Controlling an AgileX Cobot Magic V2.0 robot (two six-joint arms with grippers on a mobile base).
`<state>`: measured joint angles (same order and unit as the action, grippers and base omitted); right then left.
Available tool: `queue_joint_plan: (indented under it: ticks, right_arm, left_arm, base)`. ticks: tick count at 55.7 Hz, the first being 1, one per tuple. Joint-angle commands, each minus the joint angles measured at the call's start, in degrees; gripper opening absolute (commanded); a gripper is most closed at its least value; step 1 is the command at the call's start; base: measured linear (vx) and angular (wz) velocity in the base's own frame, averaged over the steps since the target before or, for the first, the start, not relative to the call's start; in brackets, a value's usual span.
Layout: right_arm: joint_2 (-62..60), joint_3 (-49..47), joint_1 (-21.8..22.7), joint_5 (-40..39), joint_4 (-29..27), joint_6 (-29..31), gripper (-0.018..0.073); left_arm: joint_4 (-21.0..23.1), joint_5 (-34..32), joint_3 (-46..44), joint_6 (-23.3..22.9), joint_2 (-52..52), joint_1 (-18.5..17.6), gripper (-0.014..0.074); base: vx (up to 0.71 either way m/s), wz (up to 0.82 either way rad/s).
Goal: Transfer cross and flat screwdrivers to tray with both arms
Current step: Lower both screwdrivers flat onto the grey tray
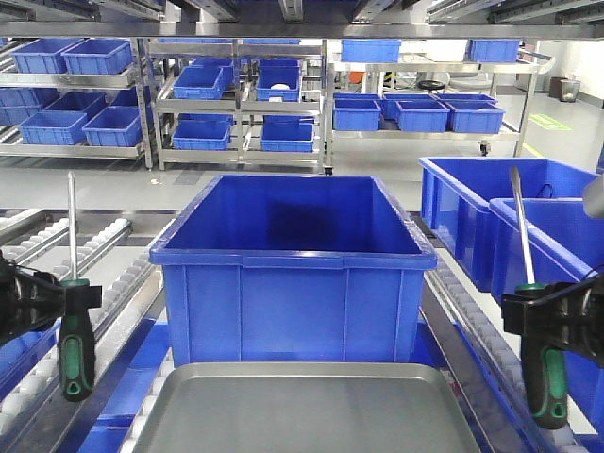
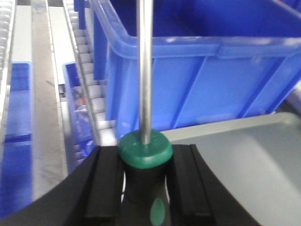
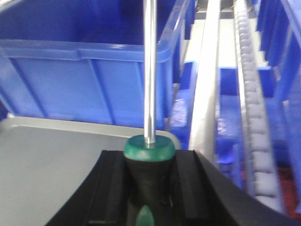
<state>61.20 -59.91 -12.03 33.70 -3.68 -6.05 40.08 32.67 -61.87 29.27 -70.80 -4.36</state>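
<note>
Beside grey metal tray [image 1: 302, 406] — left pincer [image 2: 143, 186] clamped a black-and-green-handled steel screwdriver [image 1: 75, 363], right pincer [image 3: 148, 186] a second screwdriver [image 1: 545, 387]; shafts upright, presumably clearing the rim.

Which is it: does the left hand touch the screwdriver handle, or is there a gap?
Touching. The left wrist view shows the left hand: its black fingers press both sides of the screwdriver handle, no gap.
</note>
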Motion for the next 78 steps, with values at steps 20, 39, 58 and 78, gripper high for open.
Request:
queue_joint_plan:
  ticks: [20, 39, 58, 78]
  right_arm:
    - [9.8, -1.8, 0.1, -1.9, -42.4, 27.9, -0.0008]
    - [18.8, -1.8, 0.1, 1.2, -56.3, 44.3, 0.0016]
    - [22.9, -1.8, 0.1, 1.7, -51.8, 45.1, 0.0268]
    - [23.0, -1.8, 0.2, 3.3, -53.2, 44.8, 0.0577]
  left_arm:
    - [17.1, 3.0, -1.6, 5.4, -4.7, -9.8, -0.0001]
    - [17.1, 2.9, -1.6, 5.3, -11.4, -14.1, 0.0002]
    - [17.1, 2.6, -1.6, 3.8, -15.0, -14.1, 0.0108]
    - [17.1, 5.4, -1.6, 3.8, -15.7, -14.1, 0.0491]
  base:
    - [0.0, 0.0]
    - [0.0, 0.0]
    - [0.0, 0.0]
    - [0.0, 0.0]
